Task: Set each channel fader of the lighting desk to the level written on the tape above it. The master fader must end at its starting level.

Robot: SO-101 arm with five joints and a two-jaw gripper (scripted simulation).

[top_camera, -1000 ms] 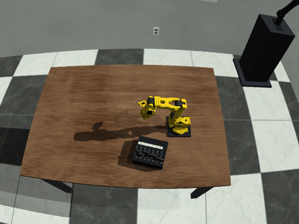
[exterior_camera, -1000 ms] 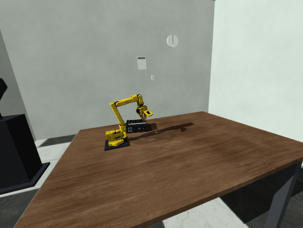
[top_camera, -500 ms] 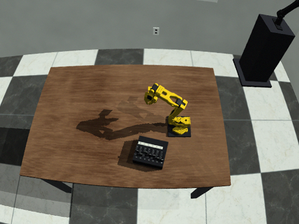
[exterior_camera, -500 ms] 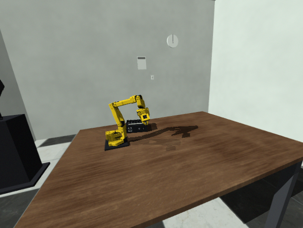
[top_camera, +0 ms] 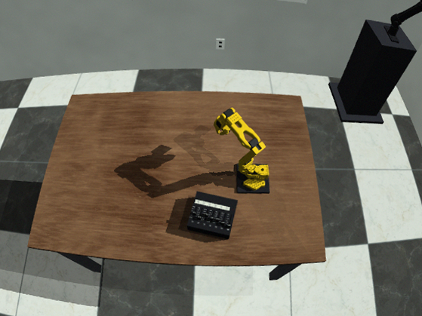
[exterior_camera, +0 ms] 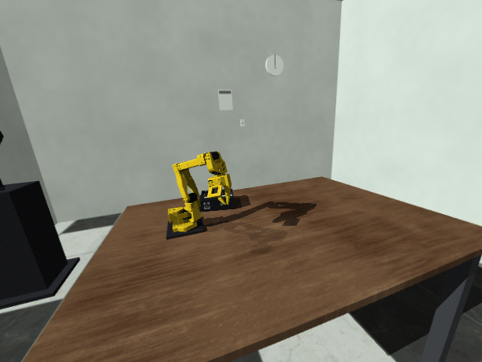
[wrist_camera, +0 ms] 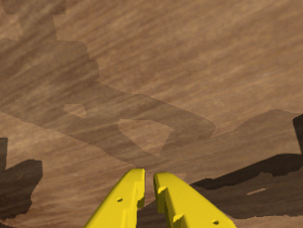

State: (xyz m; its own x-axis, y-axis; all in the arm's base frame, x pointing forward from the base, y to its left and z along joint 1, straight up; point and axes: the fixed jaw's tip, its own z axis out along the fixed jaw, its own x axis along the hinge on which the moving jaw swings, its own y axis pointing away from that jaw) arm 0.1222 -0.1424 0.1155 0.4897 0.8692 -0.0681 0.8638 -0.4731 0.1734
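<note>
The black lighting desk (top_camera: 216, 199) (exterior_camera: 215, 204) stands on the table beside the arm's base. A white tape strip (top_camera: 212, 205) runs along its top above a row of faders; the numbers and exact fader levels are too small to read. In the exterior view the arm partly hides the desk. My gripper (top_camera: 222, 132) (exterior_camera: 226, 203) (wrist_camera: 150, 173) is shut and empty. It points down above the wooden table, on the far side of the arm's base from the desk in the top view. The wrist view shows no part of the desk.
The arm's black base plate (top_camera: 252, 190) (exterior_camera: 173, 235) stands close to the desk's edge. The wooden table (top_camera: 107, 222) (exterior_camera: 236, 299) carries the arm's shadows. A black pedestal (top_camera: 368, 71) (exterior_camera: 31, 236) with another black arm stands on the floor beyond the table.
</note>
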